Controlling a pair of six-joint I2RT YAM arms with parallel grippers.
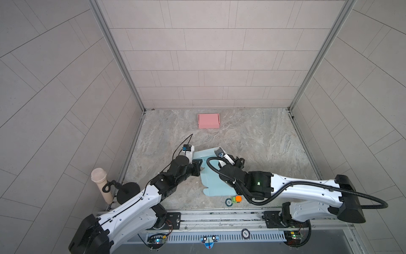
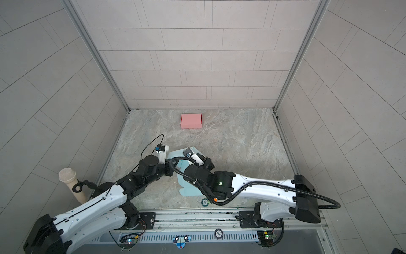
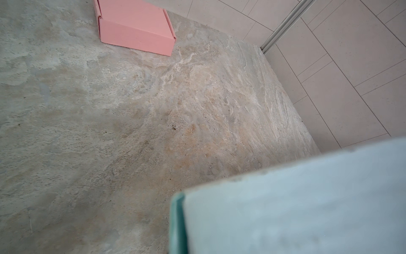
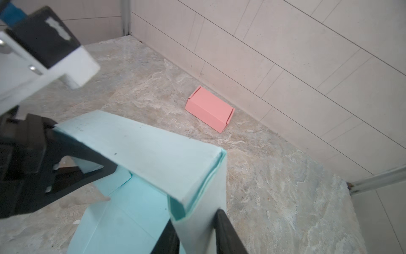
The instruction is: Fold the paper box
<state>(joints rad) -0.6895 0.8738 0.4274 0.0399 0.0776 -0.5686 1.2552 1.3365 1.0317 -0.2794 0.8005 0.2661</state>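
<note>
Blue paper box (image 1: 212, 183) — likely light, creased card, crushable; left gripper (image 4: 94, 170) pinches raised wall at 10 o'clock; right gripper (image 4: 194, 216) nips 1 o'clock corner — hold beside creases.

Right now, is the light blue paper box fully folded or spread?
Partly folded: the light blue paper box has one doubled wall raised, its other panels flat on the marbled table.

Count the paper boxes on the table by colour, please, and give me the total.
pink paper box, folded shut: 1
light blue paper box, partly folded: 1
Total: 2
</note>
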